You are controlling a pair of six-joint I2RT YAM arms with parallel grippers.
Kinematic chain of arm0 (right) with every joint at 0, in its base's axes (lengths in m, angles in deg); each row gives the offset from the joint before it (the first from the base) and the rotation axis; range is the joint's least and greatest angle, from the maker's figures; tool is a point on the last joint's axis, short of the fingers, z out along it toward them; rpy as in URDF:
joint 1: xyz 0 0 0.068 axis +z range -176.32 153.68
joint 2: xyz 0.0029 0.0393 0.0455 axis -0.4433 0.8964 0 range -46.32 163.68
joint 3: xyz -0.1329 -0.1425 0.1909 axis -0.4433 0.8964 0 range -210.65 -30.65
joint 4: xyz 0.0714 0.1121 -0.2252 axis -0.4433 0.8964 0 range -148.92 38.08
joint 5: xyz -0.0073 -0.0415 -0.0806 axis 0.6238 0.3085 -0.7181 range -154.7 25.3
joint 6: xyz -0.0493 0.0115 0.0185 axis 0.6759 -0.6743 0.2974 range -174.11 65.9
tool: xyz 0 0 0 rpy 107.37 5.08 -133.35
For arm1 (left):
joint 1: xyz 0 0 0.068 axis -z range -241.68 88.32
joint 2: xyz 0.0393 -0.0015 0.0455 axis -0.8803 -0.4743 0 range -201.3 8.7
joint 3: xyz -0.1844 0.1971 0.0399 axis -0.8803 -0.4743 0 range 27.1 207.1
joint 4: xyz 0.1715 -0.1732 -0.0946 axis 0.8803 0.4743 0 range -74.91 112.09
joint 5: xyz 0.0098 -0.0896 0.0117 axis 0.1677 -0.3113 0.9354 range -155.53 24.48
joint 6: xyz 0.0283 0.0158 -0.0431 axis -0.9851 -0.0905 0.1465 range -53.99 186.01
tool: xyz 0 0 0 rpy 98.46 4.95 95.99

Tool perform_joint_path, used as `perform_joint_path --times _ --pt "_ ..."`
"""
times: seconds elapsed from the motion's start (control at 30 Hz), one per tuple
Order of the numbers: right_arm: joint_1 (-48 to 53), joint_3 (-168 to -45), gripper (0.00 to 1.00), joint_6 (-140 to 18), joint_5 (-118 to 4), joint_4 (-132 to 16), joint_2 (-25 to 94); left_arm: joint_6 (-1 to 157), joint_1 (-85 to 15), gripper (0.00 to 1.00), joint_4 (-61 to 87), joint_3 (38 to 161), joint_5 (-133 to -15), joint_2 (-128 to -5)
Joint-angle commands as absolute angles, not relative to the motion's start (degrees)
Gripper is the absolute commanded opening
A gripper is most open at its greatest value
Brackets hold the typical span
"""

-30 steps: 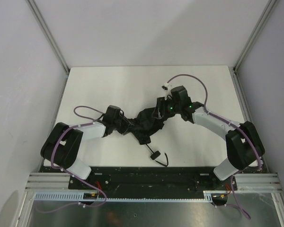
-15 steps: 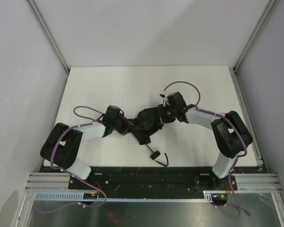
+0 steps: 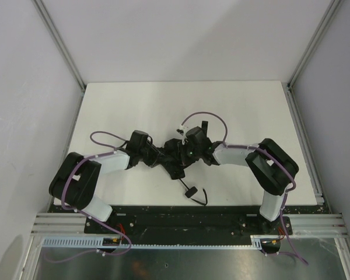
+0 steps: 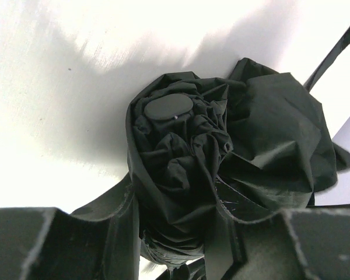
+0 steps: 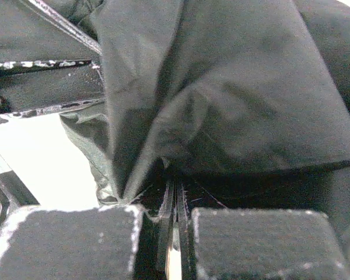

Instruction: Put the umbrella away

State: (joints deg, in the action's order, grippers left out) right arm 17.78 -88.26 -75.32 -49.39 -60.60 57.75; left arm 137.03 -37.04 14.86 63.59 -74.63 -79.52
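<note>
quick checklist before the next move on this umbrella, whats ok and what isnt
1. Left fingers clamped on the umbrella, at its rolled end: ok.
2. Right fingers shut on a fold of fabric: ok.
3. Canopy wrapped tight: not ok, it bulges loose between the two arms.
4. Closure tab fastened: cannot tell, it is not visible.
5. Wrist cord clear of both arms, lying on the table: ok.

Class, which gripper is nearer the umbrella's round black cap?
Left. Left gripper clamps the black fabric folding umbrella close beside its round cap; right gripper pinches a fold farther off.
</note>
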Motion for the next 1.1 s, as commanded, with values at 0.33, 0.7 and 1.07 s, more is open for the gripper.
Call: perform_joint_path --times 0.33,0.7,1.07 --pt "18.68 -82.63 0.33 -75.86 -48.84 -61.77 48.25 138.34 -35.06 0.00 22.78 61.13 -67.68 -79.04" --pt "29.41 -85.63 0.71 -58.84 -65.41 -56.92 41.75 139.17 -34.86 0.00 24.37 62.01 -67.93 -80.00" --pt "38.98 -92.14 0.81 -44.88 -86.33 -62.06 56.81 139.81 -34.96 0.00 25.96 63.57 -68.52 -81.34"
